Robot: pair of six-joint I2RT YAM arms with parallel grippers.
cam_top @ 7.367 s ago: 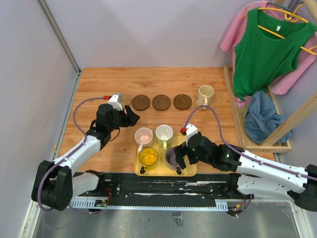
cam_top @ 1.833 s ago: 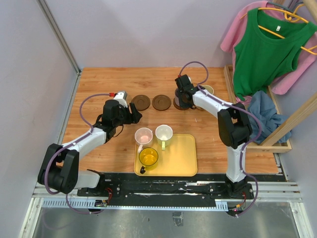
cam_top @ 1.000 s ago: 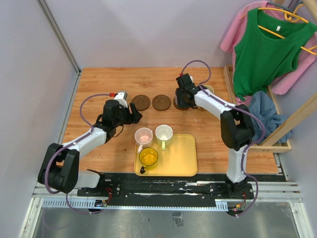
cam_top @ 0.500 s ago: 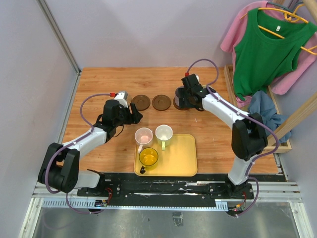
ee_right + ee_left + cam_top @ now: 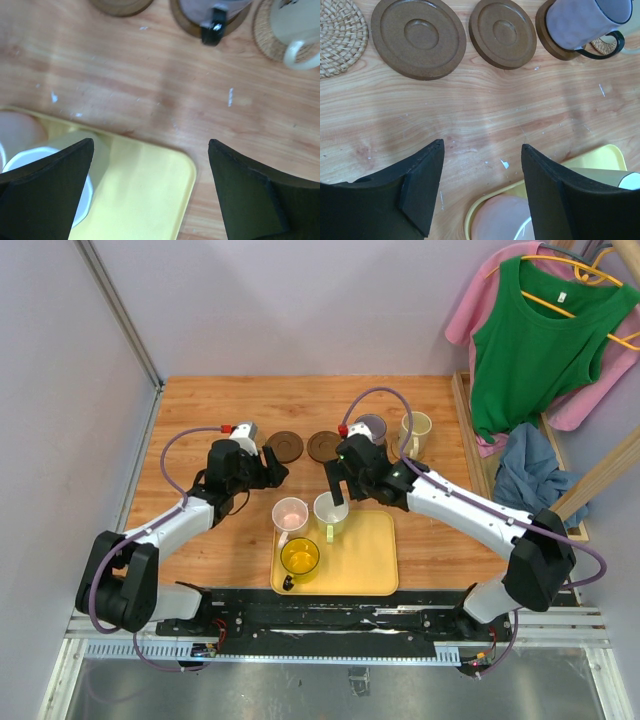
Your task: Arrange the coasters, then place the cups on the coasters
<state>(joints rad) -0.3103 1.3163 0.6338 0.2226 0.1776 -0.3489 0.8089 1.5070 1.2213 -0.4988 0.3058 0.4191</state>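
Observation:
The purple-grey cup (image 5: pixel 372 428) (image 5: pixel 580 20) stands on a brown coaster (image 5: pixel 554 44) (image 5: pixel 186 22). To its right, a cream cup (image 5: pixel 415 430) (image 5: pixel 294 22) sits on a woven coaster (image 5: pixel 264 37). Two bare brown coasters (image 5: pixel 284 446) (image 5: pixel 322 446) (image 5: pixel 418 37) (image 5: pixel 502 32) and a woven coaster (image 5: pixel 337 37) lie left of them. Pink (image 5: pixel 290 512), pale green-white (image 5: pixel 331 508) (image 5: pixel 45 162) and yellow (image 5: pixel 299 555) cups stand on the yellow tray (image 5: pixel 365 560). My right gripper (image 5: pixel 340 488) (image 5: pixel 150 141) hangs open and empty over the tray's far edge, by the pale cup. My left gripper (image 5: pixel 272 472) (image 5: pixel 481 144) is open and empty, just beyond the pink cup (image 5: pixel 500 220).
A wooden rack (image 5: pixel 480 470) with hanging pink and green clothes (image 5: pixel 535 340) and a blue cloth (image 5: pixel 530 475) borders the table's right side. A grey wall (image 5: pixel 70 440) runs along the left.
My right gripper opened, left the purple-grey cup standing on its coaster, and swung back toward the tray, over the pale cup. The left arm stayed nearly still.

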